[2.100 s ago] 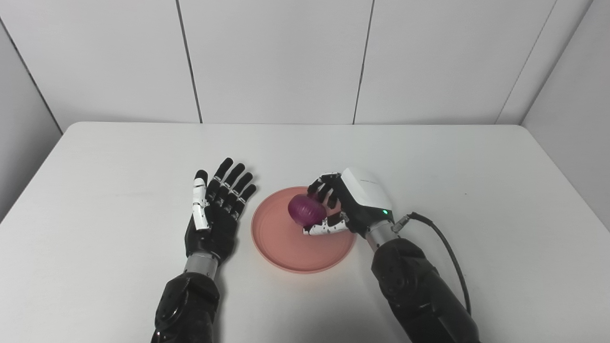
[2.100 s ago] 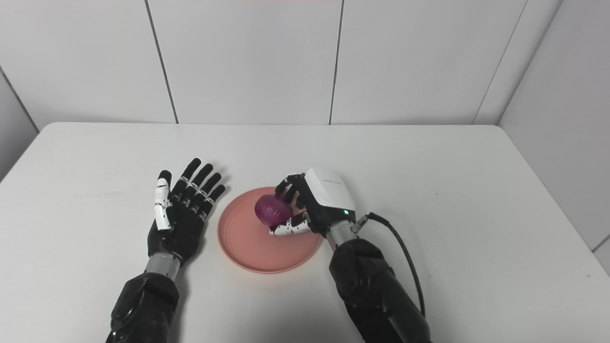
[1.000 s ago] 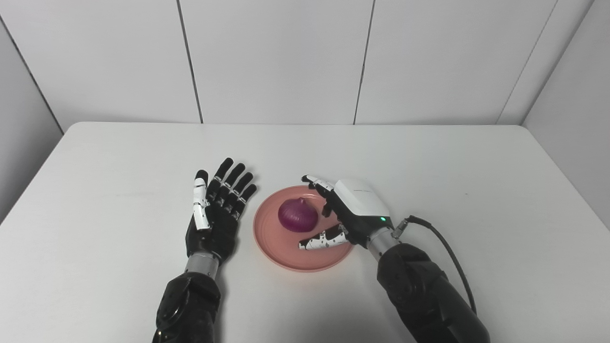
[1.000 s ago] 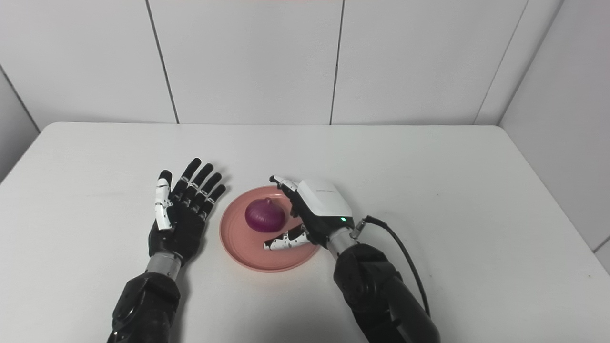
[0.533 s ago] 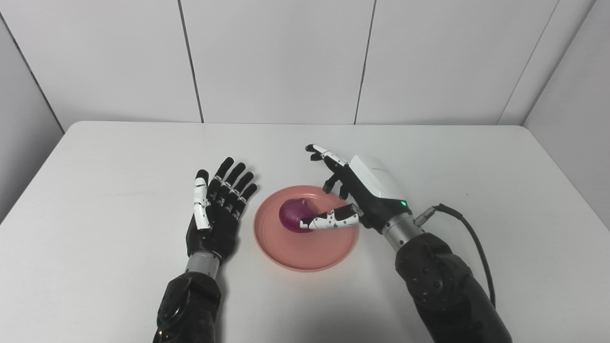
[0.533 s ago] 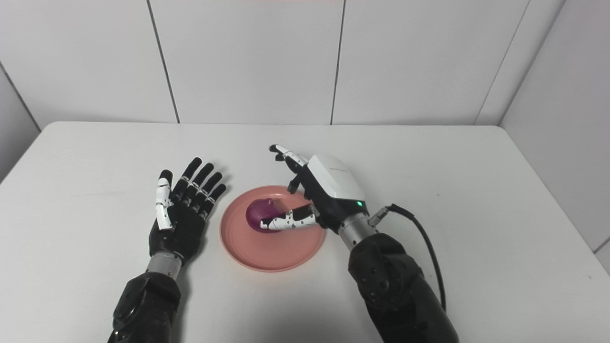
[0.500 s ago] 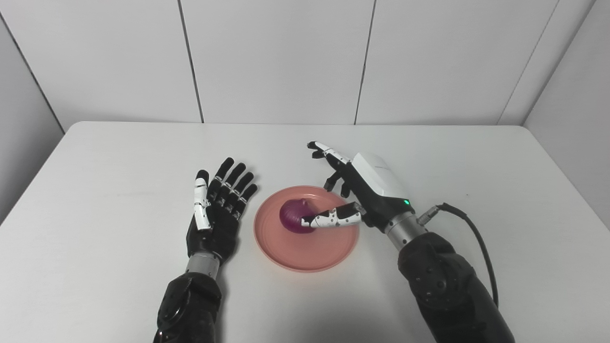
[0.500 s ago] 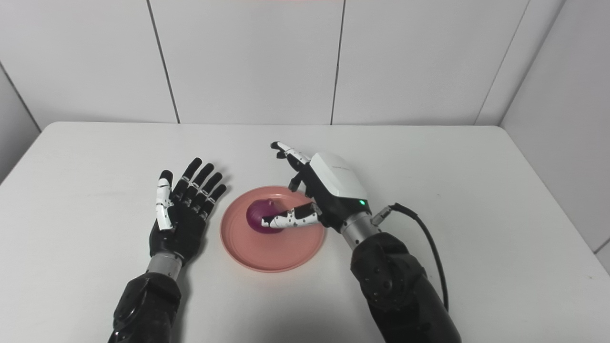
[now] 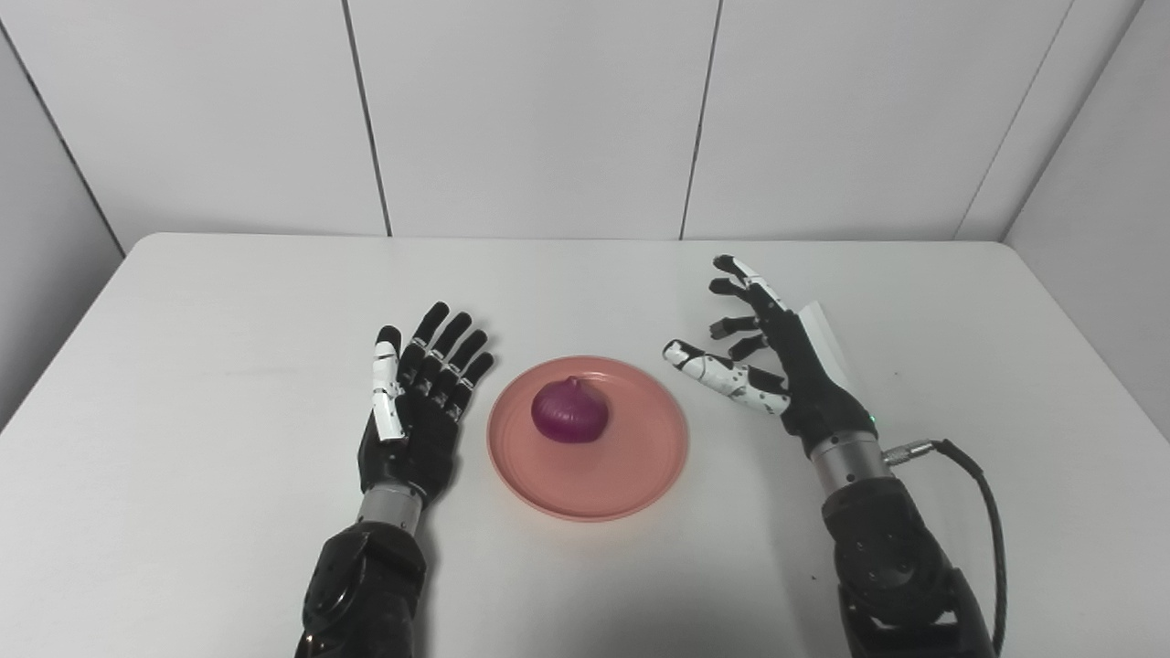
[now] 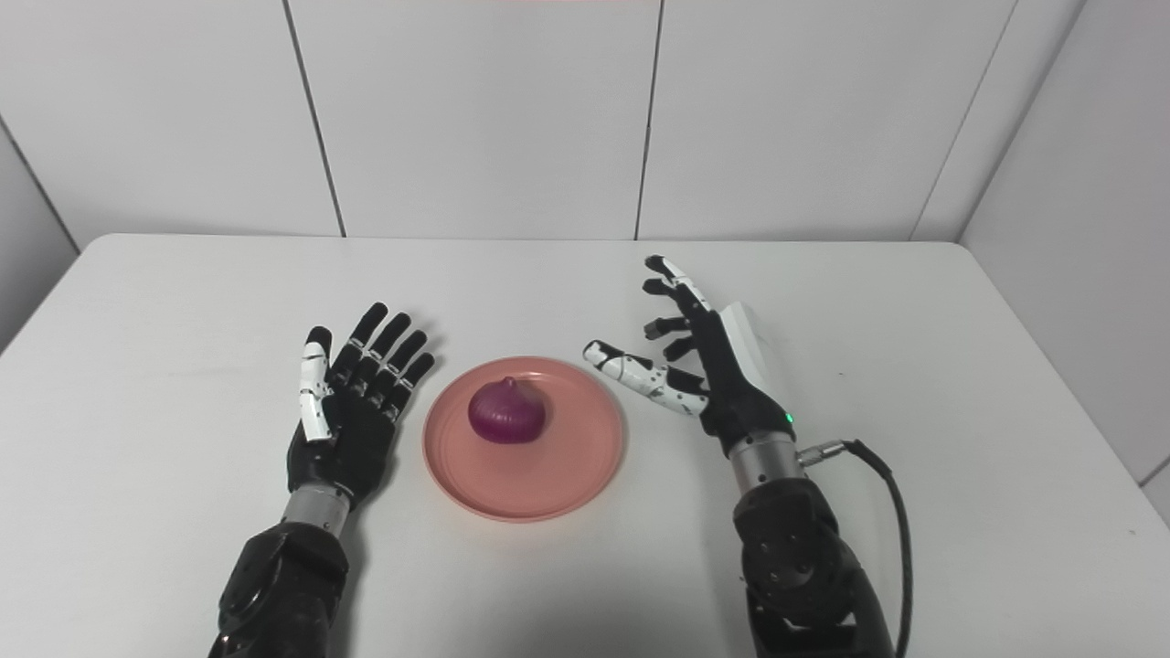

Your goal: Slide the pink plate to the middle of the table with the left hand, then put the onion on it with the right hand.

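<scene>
So, what you've got on screen right now:
onion (image 9: 570, 412): purple, sitting on the pink plate, a bit toward the plate's far-left part, tip pointing up, nothing touching it
pink plate (image 9: 631, 480): flat on the table, roughly mid-table, between your two hands
right hand (image 9: 784, 372): spread wide, holding nothing, raised just right of the plate; thumb reaches toward the plate's right rim but you can see a gap, so apart from it; palm turned toward the plate, fingers (image 9: 737, 270) pointing up and away
left hand (image 9: 413, 408): flat by the plate's left rim, palm up, fingers straight and slightly fanned, empty; fingertips lie close to the rim, contact with it can't be told from either view
right arm cable (image 10: 888, 498): black, loops out from the wrist to the right and back down along the forearm
table (image 9: 228, 320): white, rounded far corners, only plate and onion on it besides your arms
walls (image 10: 475, 119): white panels behind and on both sides, thin dark seams
</scene>
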`<state>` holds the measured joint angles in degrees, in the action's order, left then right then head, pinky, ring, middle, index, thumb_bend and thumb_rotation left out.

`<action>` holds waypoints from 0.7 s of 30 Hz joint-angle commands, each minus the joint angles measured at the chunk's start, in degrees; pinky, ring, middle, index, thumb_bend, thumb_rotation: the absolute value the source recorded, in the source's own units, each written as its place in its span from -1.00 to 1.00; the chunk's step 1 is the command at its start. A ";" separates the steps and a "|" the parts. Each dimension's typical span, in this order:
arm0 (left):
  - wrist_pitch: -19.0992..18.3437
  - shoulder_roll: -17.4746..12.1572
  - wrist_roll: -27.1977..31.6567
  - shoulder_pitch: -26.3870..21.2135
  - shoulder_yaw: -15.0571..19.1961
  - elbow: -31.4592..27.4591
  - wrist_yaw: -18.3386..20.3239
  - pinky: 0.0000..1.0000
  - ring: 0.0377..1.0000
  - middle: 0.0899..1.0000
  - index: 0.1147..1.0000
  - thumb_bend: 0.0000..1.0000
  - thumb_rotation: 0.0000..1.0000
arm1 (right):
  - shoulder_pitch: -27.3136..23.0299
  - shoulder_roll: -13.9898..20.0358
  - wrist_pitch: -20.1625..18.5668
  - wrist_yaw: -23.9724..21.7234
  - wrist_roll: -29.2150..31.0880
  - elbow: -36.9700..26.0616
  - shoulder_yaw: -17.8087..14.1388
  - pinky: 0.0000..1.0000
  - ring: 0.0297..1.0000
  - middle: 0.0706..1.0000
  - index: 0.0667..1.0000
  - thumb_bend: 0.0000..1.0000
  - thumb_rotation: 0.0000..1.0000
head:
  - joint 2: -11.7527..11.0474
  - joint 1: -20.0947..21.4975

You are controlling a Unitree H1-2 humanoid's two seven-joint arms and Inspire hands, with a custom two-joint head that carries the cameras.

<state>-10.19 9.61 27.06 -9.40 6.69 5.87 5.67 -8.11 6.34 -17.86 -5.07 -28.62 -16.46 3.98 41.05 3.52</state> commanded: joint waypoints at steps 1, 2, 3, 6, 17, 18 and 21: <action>-0.90 0.23 -0.64 0.55 -0.15 1.42 -0.69 0.73 0.71 0.71 0.67 -0.23 1.00 | -0.27 -1.09 5.18 3.00 3.22 0.75 -1.33 0.51 0.56 0.65 0.77 0.36 0.97 | 0.04 -0.09; -0.99 0.17 -0.54 0.54 -0.09 1.36 -0.68 0.74 0.71 0.71 0.67 -0.23 1.00 | 0.38 -1.74 5.48 3.32 5.34 1.49 -2.08 0.59 0.63 0.72 0.79 0.31 0.99 | 0.03 -0.09; -1.07 0.10 -0.52 0.53 -0.04 1.30 -0.71 0.74 0.71 0.71 0.67 -0.23 1.00 | 0.97 -2.42 5.70 3.54 7.41 2.08 -2.75 0.60 0.65 0.73 0.80 0.30 0.99 | -0.09 0.08; -1.29 0.02 -0.52 0.54 0.01 1.08 -0.84 0.74 0.71 0.71 0.67 -0.23 1.00 | 2.26 -3.60 7.24 4.10 11.96 3.63 -3.89 0.69 0.74 0.80 0.84 0.14 1.00 | -0.17 0.07; -1.37 -0.44 -0.63 0.44 -0.02 0.75 -0.82 0.75 0.72 0.72 0.68 -0.21 1.00 | 4.59 -5.87 11.57 6.68 18.67 6.96 -4.50 0.86 0.79 0.84 0.85 -0.25 1.00 | -0.40 -0.35; -1.33 -0.47 -0.67 0.40 0.01 0.82 -0.87 0.74 0.72 0.72 0.68 -0.21 1.00 | 4.65 -5.97 11.98 6.70 19.33 7.27 -4.53 0.89 0.80 0.84 0.86 -0.27 1.00 | -0.43 -0.37; -1.40 -0.54 -0.72 0.38 0.05 0.73 -1.01 0.74 0.72 0.72 0.68 -0.21 1.00 | 4.73 -6.28 11.93 6.92 20.16 7.49 -4.34 0.92 0.81 0.84 0.87 -0.33 1.00 | -0.57 -0.47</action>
<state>-10.20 9.30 27.08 -9.40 6.68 5.82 5.67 -1.90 0.39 -9.33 1.20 -9.03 -8.14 -0.24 40.52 3.16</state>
